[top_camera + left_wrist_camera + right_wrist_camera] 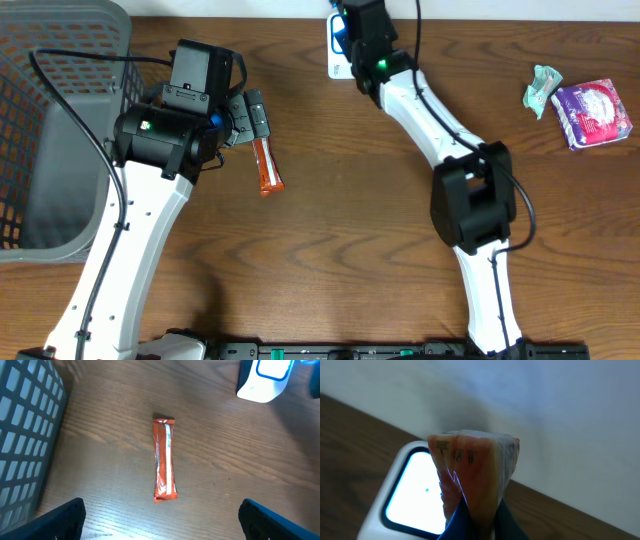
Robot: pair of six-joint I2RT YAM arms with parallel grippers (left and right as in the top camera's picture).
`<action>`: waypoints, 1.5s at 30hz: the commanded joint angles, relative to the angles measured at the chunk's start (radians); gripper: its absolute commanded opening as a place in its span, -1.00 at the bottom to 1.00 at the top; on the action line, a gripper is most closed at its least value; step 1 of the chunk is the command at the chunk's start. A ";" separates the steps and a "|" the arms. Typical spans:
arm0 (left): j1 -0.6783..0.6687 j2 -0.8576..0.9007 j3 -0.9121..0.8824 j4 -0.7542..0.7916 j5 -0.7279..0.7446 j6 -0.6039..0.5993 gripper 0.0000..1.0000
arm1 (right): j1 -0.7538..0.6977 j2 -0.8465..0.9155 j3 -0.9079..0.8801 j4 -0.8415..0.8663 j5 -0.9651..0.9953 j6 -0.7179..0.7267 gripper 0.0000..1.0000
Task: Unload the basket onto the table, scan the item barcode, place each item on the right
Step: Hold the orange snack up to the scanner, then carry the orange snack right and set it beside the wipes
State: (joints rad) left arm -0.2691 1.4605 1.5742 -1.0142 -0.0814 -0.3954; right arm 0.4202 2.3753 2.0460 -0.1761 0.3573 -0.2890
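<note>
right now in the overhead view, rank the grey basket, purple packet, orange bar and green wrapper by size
1. grey basket, by far the largest
2. purple packet
3. orange bar and green wrapper: too close to rank; the bar is longer but thinner

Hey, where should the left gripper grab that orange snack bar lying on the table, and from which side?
Probably at mid-length, across its narrow width, coming straight down. The orange snack bar lies flat on the table, long and slim, and the open left gripper has its fingers set either side of the bar's long axis.
</note>
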 commanded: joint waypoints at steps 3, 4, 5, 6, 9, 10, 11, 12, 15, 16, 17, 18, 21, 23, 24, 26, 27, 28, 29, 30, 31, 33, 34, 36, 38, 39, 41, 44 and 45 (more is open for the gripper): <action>0.004 -0.002 0.014 -0.003 -0.009 0.006 0.96 | 0.013 0.033 -0.001 0.015 -0.064 0.006 -0.98; 0.004 -0.002 0.014 -0.002 -0.009 0.006 0.96 | 0.011 0.032 -0.001 0.016 -0.043 0.025 -0.98; 0.004 -0.002 0.014 -0.002 -0.009 0.006 0.96 | 0.007 0.024 0.000 0.016 -0.003 0.053 -0.98; 0.004 -0.002 0.014 -0.002 -0.009 0.006 0.96 | 0.001 0.017 0.000 0.016 0.040 0.084 -0.98; 0.004 -0.002 0.014 -0.002 -0.009 0.006 0.96 | -0.029 -0.019 0.001 -0.011 0.093 0.121 -0.98; 0.004 -0.002 0.014 -0.003 -0.009 0.006 0.96 | -0.045 -0.035 0.001 -0.036 0.093 0.121 -0.98; 0.004 -0.002 0.014 -0.002 -0.009 0.006 0.96 | -0.060 -0.049 0.001 -0.062 0.094 0.120 -0.98; 0.004 -0.002 0.014 -0.002 -0.009 0.006 0.95 | -0.080 -0.063 0.001 -0.099 0.106 0.120 -0.98; 0.004 -0.002 0.014 -0.002 -0.009 0.006 0.96 | -0.147 -0.086 0.001 -0.227 0.170 0.115 -0.98; 0.004 -0.002 0.014 -0.002 -0.009 0.006 0.96 | -0.171 -0.087 0.001 -0.279 0.201 0.111 -0.98; 0.004 -0.002 0.014 -0.002 -0.009 0.006 0.96 | -0.196 -0.086 0.000 -0.337 0.230 0.108 -0.98; 0.004 -0.002 0.014 -0.002 -0.009 0.006 0.96 | -0.217 -0.081 0.000 -0.385 0.247 0.108 -0.98; 0.004 -0.002 0.014 -0.003 -0.009 0.006 0.95 | -0.295 -0.072 -0.003 -0.543 0.251 0.109 -0.98; 0.004 -0.002 0.014 -0.002 -0.009 0.006 0.96 | -0.346 -0.069 -0.011 -0.613 0.251 0.134 -0.98; 0.004 -0.002 0.014 -0.003 -0.009 0.006 0.96 | -0.367 -0.069 -0.018 -0.634 0.251 0.150 -0.98; 0.004 -0.002 0.014 -0.002 -0.009 0.006 0.96 | -0.412 -0.069 -0.035 -0.668 0.249 0.184 -0.98; 0.004 -0.002 0.014 -0.003 -0.009 0.006 0.96 | -0.428 -0.069 -0.039 -0.683 0.250 0.196 -0.98; 0.004 -0.002 0.014 -0.002 -0.009 0.006 0.96 | -0.443 -0.069 -0.040 -0.701 0.250 0.208 -0.98; 0.004 -0.002 0.014 -0.003 -0.009 0.006 0.96 | -0.460 -0.069 -0.040 -0.721 0.251 0.222 -0.98; 0.004 -0.002 0.014 -0.003 -0.009 0.006 0.96 | -0.472 -0.069 -0.040 -0.734 0.251 0.236 -0.88; 0.004 -0.002 0.014 -0.002 -0.009 0.006 0.95 | -0.490 -0.069 -0.040 -0.754 0.251 0.251 -0.42; 0.004 -0.002 0.014 -0.003 -0.009 0.006 0.96 | -0.507 -0.069 -0.040 -0.792 0.250 0.267 0.30; 0.004 -0.002 0.014 -0.002 -0.009 0.006 0.96 | -0.507 -0.070 -0.040 -0.804 0.250 0.286 0.48; 0.004 -0.002 0.014 -0.002 -0.009 0.006 0.96 | -0.500 -0.076 -0.040 -0.823 0.237 0.321 0.65; 0.004 -0.002 0.014 -0.002 -0.009 0.006 0.96 | -0.488 -0.092 -0.040 -0.837 0.203 0.334 0.69; 0.004 -0.002 0.014 -0.002 -0.009 0.006 0.96 | -0.480 -0.102 -0.039 -0.839 0.178 0.334 0.69; 0.004 -0.002 0.014 -0.003 -0.009 0.006 0.96 | -0.457 -0.132 -0.039 -0.840 0.097 0.334 0.72; 0.004 -0.002 0.014 -0.002 -0.009 0.006 0.96 | -0.401 -0.205 -0.039 -0.842 -0.171 0.333 0.99; 0.004 -0.002 0.014 -0.002 -0.009 0.006 0.96 | -0.384 -0.226 -0.039 -0.842 -0.264 0.333 0.99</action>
State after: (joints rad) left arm -0.2691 1.4605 1.5742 -1.0142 -0.0814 -0.3954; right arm -0.0303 2.2787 2.0064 -1.0149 0.4080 0.0204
